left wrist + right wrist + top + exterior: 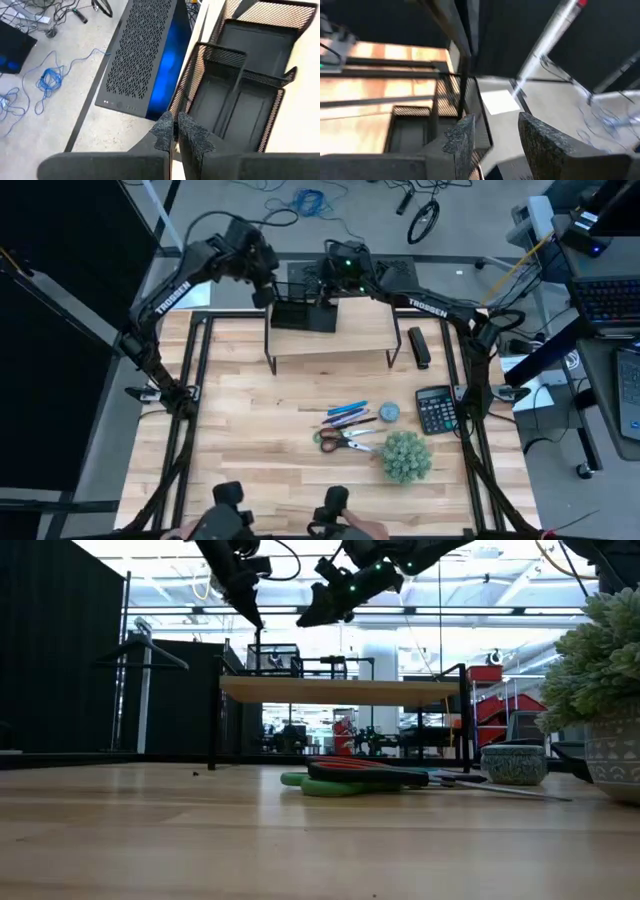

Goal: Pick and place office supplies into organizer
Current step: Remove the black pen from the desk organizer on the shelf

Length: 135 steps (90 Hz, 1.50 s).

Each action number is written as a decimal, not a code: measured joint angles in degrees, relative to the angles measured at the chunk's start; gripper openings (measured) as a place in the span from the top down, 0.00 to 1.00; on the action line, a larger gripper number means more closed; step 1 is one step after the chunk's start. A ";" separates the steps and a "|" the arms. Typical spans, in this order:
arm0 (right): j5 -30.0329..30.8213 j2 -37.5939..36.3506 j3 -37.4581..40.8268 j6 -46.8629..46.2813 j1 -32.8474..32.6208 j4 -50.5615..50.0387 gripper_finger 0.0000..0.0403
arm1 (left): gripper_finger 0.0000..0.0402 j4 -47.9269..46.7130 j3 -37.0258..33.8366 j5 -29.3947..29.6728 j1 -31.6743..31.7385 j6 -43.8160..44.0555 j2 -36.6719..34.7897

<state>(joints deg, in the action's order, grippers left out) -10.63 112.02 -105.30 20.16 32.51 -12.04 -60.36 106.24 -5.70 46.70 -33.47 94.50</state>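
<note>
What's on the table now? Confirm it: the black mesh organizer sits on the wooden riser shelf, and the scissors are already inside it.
Wrong about the scissors. The green-handled and red-handled scissors lie on the light wooden tabletop beside the fuzzy green plant, as the high view shows. The black mesh organizer does sit on the wooden riser shelf.

Quick count of what's on the table

Two scissors, green (330, 438) and red (352, 446), a few blue pens (346, 412), one calculator (435, 409), one plant (407, 456), one organizer (303, 314), one riser (330, 330), one small bowl (388, 412), one stapler (419, 346).
</note>
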 joint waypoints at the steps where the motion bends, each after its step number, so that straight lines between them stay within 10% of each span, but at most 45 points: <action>1: -0.49 0.25 0.00 0.01 0.00 0.31 0.66 | 1.00 0.00 0.00 -0.03 -0.04 0.00 0.00; 87: -4.70 8.31 0.00 -6.01 -1.22 18.33 0.55 | 1.00 0.00 5.83 -0.03 -5.61 0.04 0.02; 135: -4.50 8.31 0.00 -0.06 -1.42 18.36 0.96 | 0.98 -0.60 6.12 5.42 -7.40 -0.02 -0.15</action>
<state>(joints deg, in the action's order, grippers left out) -15.13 120.33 -105.30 20.10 31.09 6.31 -60.96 112.36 -0.28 39.30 -33.50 94.35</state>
